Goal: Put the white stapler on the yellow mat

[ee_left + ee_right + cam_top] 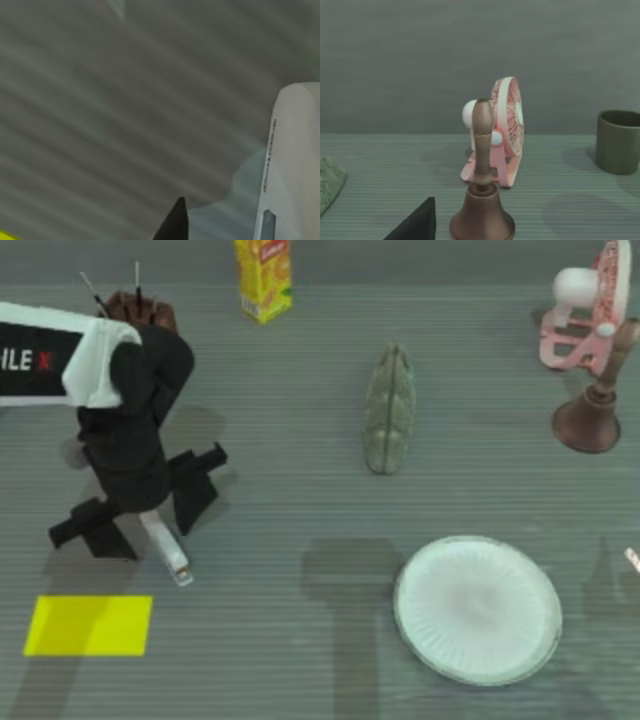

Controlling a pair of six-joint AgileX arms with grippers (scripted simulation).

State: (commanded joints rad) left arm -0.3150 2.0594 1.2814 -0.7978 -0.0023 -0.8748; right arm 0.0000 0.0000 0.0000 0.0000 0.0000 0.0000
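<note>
**Left end effector low over the stapler, mat waiting close by**

The left end effector (140,508) stands with its two black fingers spread wide, one at about 8 o'clock and one at about 2 o'clock from the wrist; the white stapler (166,552) lies between and just under them, its far end sticking out toward 5 o'clock. I cannot tell if the fingers already touch it; in the left wrist view the white stapler (292,170) fills one side and only one dark fingertip (175,222) shows.

I judge the stapler stiff and light, with a smooth plastic top that may slip; the best hold is across its narrow sides near the middle of its length, so that it does not swing; a hold near one end would let it tip.

The yellow mat (88,625) lies flat on the surface (300,520), near the stapler at about 7 o'clock from it, not touching.

Farther out are a white plate (478,608), a green pouch (389,410), a juice carton (264,278), a brown bell (592,405) and a pink fan (590,315).

The right arm is parked beyond the 3 o'clock edge of the top view; its camera looks at the bell and fan.
</note>
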